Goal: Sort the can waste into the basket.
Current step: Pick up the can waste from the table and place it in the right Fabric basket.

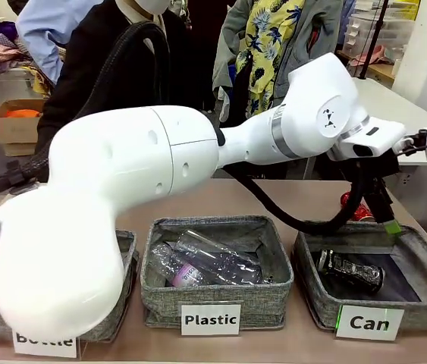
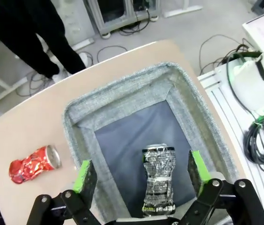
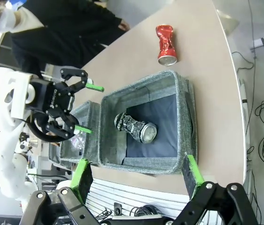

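The grey fabric basket with the "Can" label stands at the front right. A black crushed can lies on its dark floor. In the left wrist view that black can lies below my left gripper, which hangs open over the basket, holding nothing. A crushed red can lies on the table just outside the basket wall, behind the basket. My right gripper stands open clear of the basket, looking down on the black can, the red can and the left gripper.
A "Plastic" basket holding clear plastic bottles sits in the middle. A third grey basket at the left is largely hidden by my left arm. A person in black stands at the far side.
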